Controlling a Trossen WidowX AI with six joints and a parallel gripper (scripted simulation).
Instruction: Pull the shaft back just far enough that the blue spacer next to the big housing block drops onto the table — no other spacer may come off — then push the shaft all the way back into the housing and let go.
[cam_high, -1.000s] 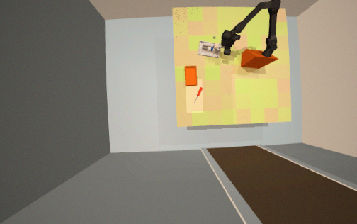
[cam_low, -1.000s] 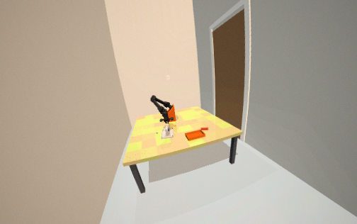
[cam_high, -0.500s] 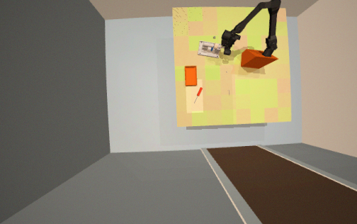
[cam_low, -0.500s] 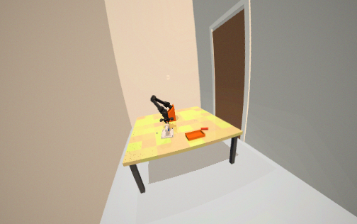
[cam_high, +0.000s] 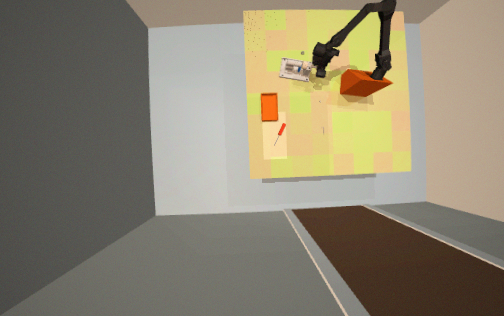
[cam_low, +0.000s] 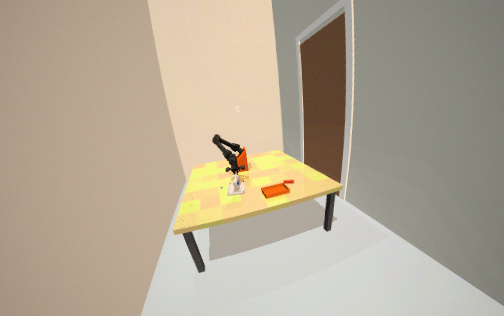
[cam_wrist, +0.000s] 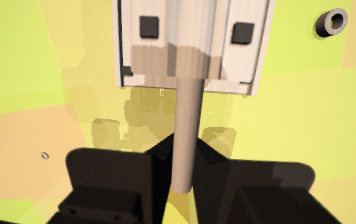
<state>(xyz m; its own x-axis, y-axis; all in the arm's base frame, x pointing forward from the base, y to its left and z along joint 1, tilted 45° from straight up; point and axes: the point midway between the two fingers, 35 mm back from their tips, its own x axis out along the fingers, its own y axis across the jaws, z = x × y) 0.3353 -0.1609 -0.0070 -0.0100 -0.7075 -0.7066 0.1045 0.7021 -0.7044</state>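
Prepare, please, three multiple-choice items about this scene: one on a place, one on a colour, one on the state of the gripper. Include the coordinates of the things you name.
1. Where does the screwdriver lie?
A) inside the tray
B) on the pale rectangle
C) on the housing's base plate

2. Which colour is the tray?
A) orange
B) green
C) white

3. How is the gripper?
A) wide open
B) shut on nothing
C) shut on the shaft

1: B. The top view shows the red-handled screwdriver (cam_high: 282, 129) on the pale rectangle (cam_high: 270, 150), outside the tray.
2: A. The tray (cam_high: 269, 107) (cam_low: 275, 190) is orange in the top and exterior views.
3: C. In the wrist view, the shaft (cam_wrist: 188, 130) runs between the closed-in fingers of the gripper (cam_high: 317, 70) (cam_low: 236, 172) (cam_wrist: 183, 137).
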